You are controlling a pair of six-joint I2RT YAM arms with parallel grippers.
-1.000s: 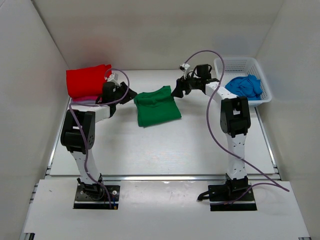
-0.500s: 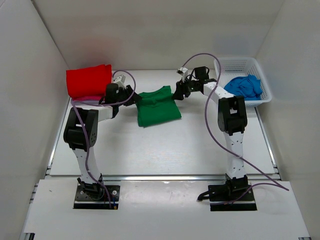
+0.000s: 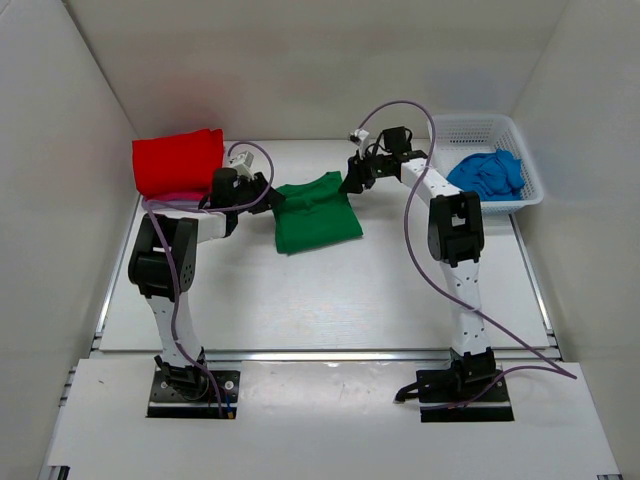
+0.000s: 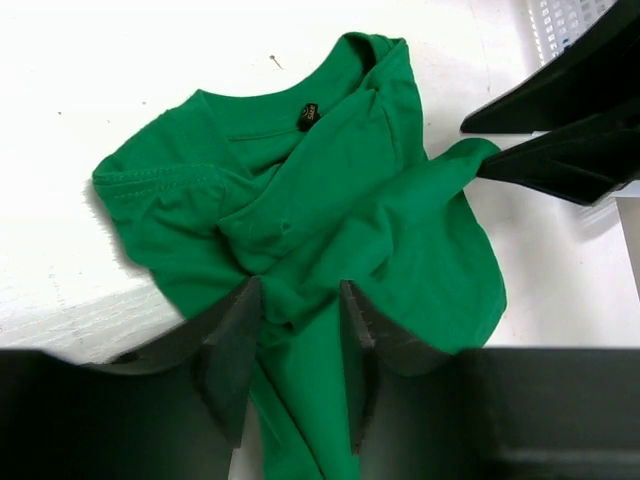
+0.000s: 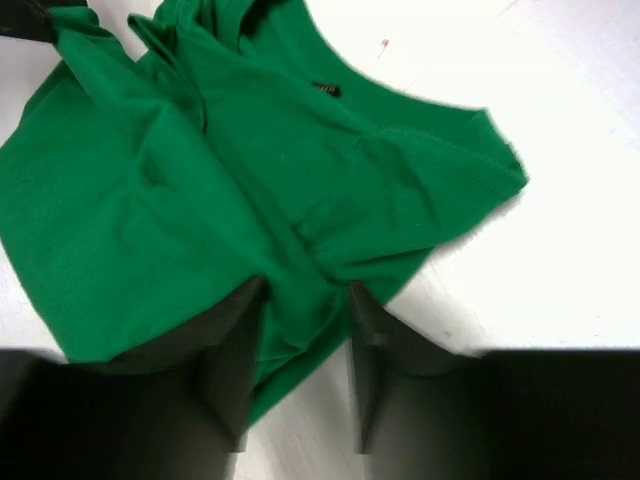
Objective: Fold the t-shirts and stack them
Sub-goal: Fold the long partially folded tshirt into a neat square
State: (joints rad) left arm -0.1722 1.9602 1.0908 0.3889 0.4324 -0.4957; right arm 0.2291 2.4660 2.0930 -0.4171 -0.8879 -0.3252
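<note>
A green t-shirt (image 3: 315,212) lies loosely folded on the white table, its collar toward the back. My left gripper (image 3: 272,196) is at the shirt's left edge. In the left wrist view its jaws (image 4: 297,305) stand apart with gathered green cloth (image 4: 330,180) between them. My right gripper (image 3: 348,183) is at the shirt's back right corner, open (image 5: 305,300), straddling a puckered edge of the cloth (image 5: 200,180). A folded red t-shirt (image 3: 178,160) rests on a pink one (image 3: 168,197) at the back left. A blue t-shirt (image 3: 487,172) lies crumpled in the basket.
The white mesh basket (image 3: 480,122) stands at the back right against the side wall. White walls close in the table on the left, back and right. The red and pink pile sits just behind my left arm.
Both grippers have come in onto the green shirt, the left from the left, the right from the back right. Their jaws have narrowed around the cloth. The shirt lies as before.
</note>
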